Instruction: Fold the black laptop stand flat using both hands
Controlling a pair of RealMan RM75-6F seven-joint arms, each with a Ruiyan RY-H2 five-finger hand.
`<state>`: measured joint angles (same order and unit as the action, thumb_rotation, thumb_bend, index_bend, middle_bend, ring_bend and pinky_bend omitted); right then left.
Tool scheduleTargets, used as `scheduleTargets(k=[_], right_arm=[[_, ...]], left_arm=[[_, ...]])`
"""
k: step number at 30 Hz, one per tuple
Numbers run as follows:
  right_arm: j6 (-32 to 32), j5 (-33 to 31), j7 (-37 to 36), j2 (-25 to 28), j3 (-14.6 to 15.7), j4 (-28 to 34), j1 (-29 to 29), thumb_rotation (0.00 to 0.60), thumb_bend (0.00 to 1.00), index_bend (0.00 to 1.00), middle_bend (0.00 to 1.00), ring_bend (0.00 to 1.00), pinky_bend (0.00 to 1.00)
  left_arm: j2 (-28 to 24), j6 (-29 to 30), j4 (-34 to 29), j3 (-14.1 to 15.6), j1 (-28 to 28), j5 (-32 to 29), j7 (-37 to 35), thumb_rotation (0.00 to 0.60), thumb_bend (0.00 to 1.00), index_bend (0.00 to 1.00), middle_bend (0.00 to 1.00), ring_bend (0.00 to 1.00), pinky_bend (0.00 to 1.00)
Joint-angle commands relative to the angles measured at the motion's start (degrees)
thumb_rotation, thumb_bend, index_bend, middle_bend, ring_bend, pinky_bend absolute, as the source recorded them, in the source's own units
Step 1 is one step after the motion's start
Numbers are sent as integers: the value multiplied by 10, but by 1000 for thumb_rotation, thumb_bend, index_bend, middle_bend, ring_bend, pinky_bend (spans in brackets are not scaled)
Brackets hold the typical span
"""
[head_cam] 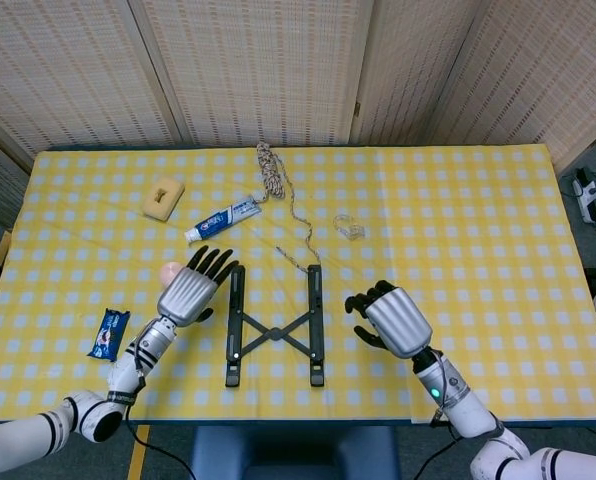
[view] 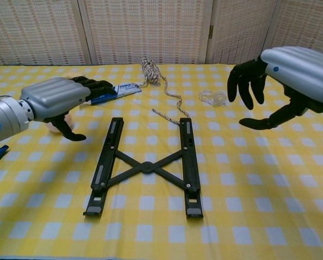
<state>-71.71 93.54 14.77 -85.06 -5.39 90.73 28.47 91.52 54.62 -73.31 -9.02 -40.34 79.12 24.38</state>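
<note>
The black laptop stand (head_cam: 274, 327) (view: 146, 164) lies flat on the yellow checked tablecloth, its two rails joined by a crossed brace. My left hand (head_cam: 191, 288) (view: 58, 101) hovers palm down just left of the stand's left rail, fingers stretched out and apart, holding nothing. My right hand (head_cam: 390, 316) (view: 283, 76) hangs to the right of the right rail, fingers bent downward and thumb out, with nothing in it. Neither hand touches the stand.
A toothpaste tube (head_cam: 223, 220), a coiled rope (head_cam: 269, 168) trailing toward the stand, a sponge (head_cam: 163, 196) and a clear plastic piece (head_cam: 348, 227) lie behind. A pink ball (head_cam: 170, 270) sits partly hidden by my left hand. A blue packet (head_cam: 108, 333) lies left.
</note>
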Motion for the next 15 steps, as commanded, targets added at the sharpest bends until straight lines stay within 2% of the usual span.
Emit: scheduleTargets(k=[1, 6, 15], right_arm=[[2, 10, 20, -16, 3, -21, 7, 600, 269, 538, 688, 651, 549], [10, 7, 40, -31, 7, -42, 10, 600, 268, 549, 716, 676, 609], [25, -1, 42, -63, 18, -80, 15, 600, 268, 550, 718, 677, 612]], left_arm=[[30, -13, 33, -6, -16, -22, 19, 600, 246, 0, 0, 0, 0], [60, -19, 69, -12, -29, -38, 14, 600, 244, 0, 0, 0, 0], [99, -31, 139, -16, -48, -56, 11, 600, 244, 0, 0, 0, 0]])
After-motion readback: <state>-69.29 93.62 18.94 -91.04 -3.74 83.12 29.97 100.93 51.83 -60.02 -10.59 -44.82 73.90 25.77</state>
